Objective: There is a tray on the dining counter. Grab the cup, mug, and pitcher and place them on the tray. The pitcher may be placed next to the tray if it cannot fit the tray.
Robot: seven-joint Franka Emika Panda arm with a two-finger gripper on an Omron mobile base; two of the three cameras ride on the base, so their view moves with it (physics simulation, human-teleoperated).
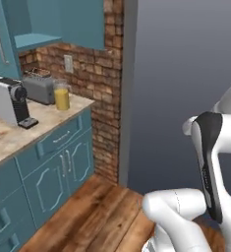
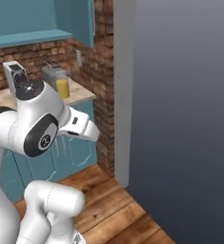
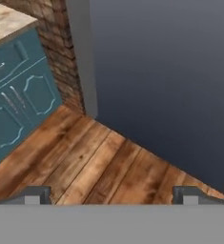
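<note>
The pitcher [image 1: 62,95] stands upright on the table [image 1: 18,133], long axis vertical, holding orange-yellow liquid. It sits just beside the toaster [image 1: 39,86], on the side nearer the brick wall [image 1: 103,93], close to the table's end. A coffee machine [image 1: 10,101] stands on the toaster's other side. Which way its handle points cannot be told. The hand [image 3: 111,194] hangs over the wooden floor [image 3: 85,162], fingertips [image 3: 36,194] wide apart, holding nothing, well apart from the pitcher.
</note>
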